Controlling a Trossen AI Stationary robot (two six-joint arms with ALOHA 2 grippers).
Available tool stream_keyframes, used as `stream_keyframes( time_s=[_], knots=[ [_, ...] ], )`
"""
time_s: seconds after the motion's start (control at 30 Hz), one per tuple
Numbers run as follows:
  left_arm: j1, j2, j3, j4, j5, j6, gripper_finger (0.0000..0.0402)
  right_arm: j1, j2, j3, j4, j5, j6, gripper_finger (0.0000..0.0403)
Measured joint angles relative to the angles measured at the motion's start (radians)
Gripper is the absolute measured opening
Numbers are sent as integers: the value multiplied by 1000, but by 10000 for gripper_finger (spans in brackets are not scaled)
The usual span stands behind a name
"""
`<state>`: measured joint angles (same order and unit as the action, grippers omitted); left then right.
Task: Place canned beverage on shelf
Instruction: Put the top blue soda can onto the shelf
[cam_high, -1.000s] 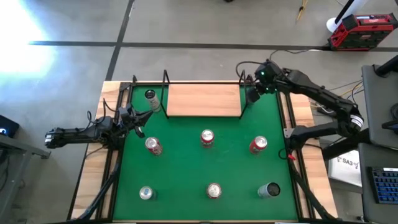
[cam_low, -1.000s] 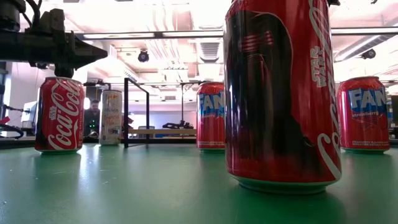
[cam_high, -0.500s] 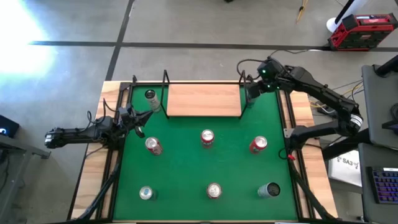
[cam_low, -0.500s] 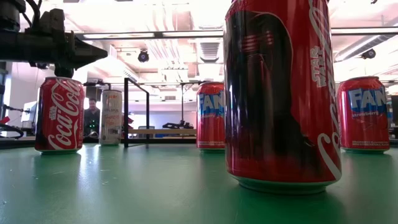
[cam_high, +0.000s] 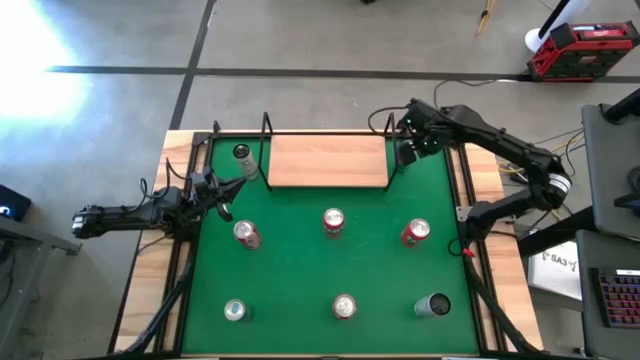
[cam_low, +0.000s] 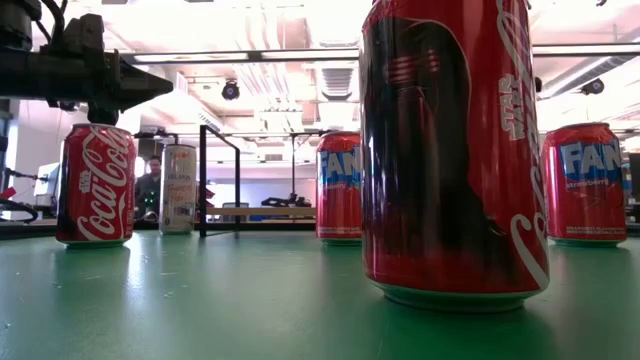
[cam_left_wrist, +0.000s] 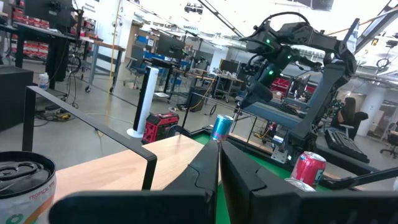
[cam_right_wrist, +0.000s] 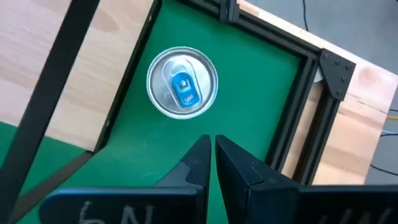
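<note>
Right gripper (cam_right_wrist: 211, 144) hovers over blue-tab can (cam_right_wrist: 182, 83), beside the empty shelf (cam_high: 327, 160), jaws together (must open to grasp). Left gripper (cam_high: 222, 190) parked at surface's left edge, jaws together.

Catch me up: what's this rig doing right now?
Nothing is held yet. The right gripper, shut, hovers at the far right corner of the green mat above a silver-topped can with a blue tab, beside the light wooden shelf board, which has no cans on it. The left gripper, also shut, waits at the mat's left edge. Other cans stand upright across the mat.
</note>
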<state>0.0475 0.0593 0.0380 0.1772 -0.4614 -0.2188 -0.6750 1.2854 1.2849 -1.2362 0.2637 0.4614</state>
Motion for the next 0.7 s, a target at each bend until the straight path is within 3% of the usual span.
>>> stream_keyframes(
  time_s=[0.3, 0.53, 0.7],
  knots=[
    [0, 0, 0, 0, 0, 0, 0, 0, 5, 18, -11, -35, 9, 18],
    [0, 0, 0, 0, 0, 0, 0, 0, 5, 18, -27, -35, 169, 18],
    [0, 0, 0, 0, 0, 0, 0, 0, 5, 18, -18, -39, 184, 30]
  ],
)
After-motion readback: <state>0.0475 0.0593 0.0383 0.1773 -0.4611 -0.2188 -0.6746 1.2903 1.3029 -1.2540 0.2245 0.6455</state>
